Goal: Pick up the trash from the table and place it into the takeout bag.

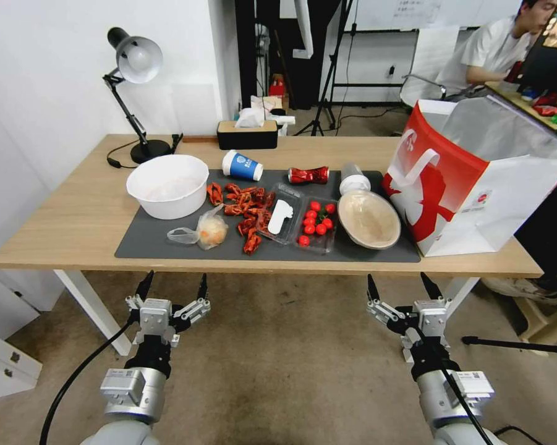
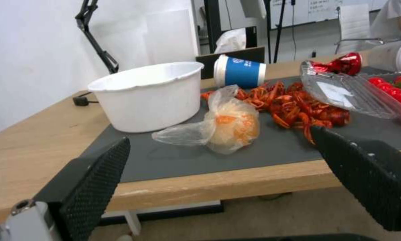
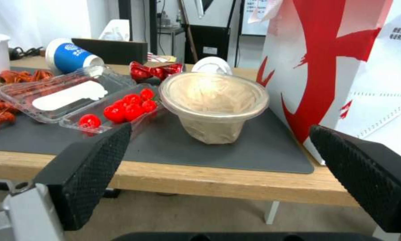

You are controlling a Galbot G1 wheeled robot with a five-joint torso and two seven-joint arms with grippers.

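On the dark mat of the table (image 1: 74, 216) lies the trash: a brown paper bowl (image 1: 369, 219) (image 3: 213, 100), a white-lidded clear cup (image 1: 354, 178) on its side, a crushed red can (image 1: 308, 175) (image 3: 158, 71), a blue-and-white paper cup (image 1: 242, 165) (image 2: 240, 71) on its side, and a clear plastic bag with an orange lump (image 1: 209, 230) (image 2: 227, 125). The red-and-white takeout bag (image 1: 476, 179) (image 3: 343, 67) stands open at the table's right end. Both grippers hang open before the front edge: left gripper (image 1: 173, 289) (image 2: 218, 160) before the plastic bag, right gripper (image 1: 402, 289) (image 3: 218, 154) before the bowl.
A large white bowl (image 1: 167, 184), a pile of red crayfish shells (image 1: 244, 207) and an open clear tray of cherry tomatoes (image 1: 315, 224) share the mat. A black desk lamp (image 1: 136, 93) and a tissue box (image 1: 247, 133) stand at the back. Bare floor lies under the grippers.
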